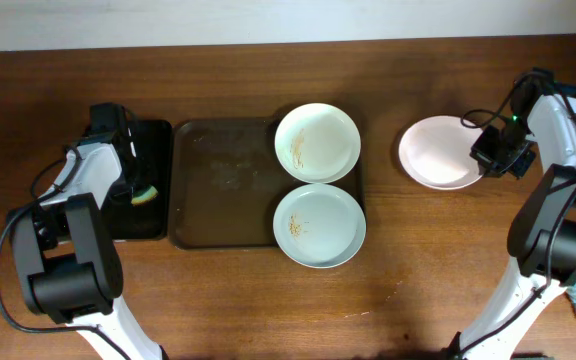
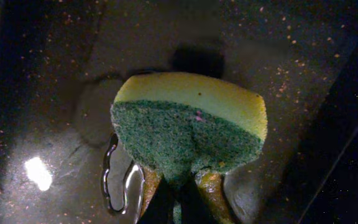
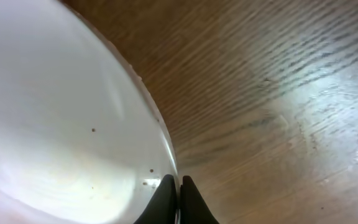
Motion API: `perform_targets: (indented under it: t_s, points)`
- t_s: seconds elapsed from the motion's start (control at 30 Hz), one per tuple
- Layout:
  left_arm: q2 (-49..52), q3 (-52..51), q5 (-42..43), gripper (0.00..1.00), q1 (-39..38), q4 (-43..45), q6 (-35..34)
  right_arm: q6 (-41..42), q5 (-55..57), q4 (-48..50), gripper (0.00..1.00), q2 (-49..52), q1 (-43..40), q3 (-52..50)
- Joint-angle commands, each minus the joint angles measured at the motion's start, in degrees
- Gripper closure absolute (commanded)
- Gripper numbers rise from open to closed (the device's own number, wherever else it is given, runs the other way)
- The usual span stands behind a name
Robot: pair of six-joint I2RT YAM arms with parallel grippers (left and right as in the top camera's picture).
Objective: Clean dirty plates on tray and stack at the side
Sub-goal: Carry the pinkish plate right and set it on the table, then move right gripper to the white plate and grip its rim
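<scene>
Wooden surface (image 1: pixel 418 290) carried 1 plate (image 1: pixel 433 150) right of the tray (image 1: pixel 223 190), its rim clenched in the right tool (image 3: pixel 179 193); 2 smeared plates (image 1: pixel 317 143) (image 1: pixel 319 226) lay on the tray and the left tool (image 2: pixel 178 190) grasped a sponge (image 2: pixel 188 124), so 1 of 3 seemed done.

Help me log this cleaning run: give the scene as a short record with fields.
tray: dark brown, mid-table, left part bare
far plate: on the tray's right end, brown-orange smears
near plate: on the tray's right end, brown-orange smears
side plate: on the table, right of the tray
left gripper: shut on a green-and-yellow sponge, over the black tray
right gripper: shut on the side plate's rim
</scene>
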Motion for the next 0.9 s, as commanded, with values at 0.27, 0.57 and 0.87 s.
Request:
perform_targets:
  t_s: [0.27, 0.57, 0.87]
  points:
    - [0.6, -1.4, 0.0, 1.0, 0.5, 0.1, 0.0, -11.2, -14.9, -10.9, 0.28, -7.6, 9.6, 5.7]
    - [0.6, -1.4, -0.1, 0.99, 0.5, -0.9, -2.1, 2.2, -14.1, -2.3, 0.5, -7.2, 35.8, -15.5]
    - [0.6, -1.4, 0.0, 0.99, 0.5, -0.9, -2.1, 3.7, -13.0, 2.8, 0.96, -7.2, 39.5, -20.2]
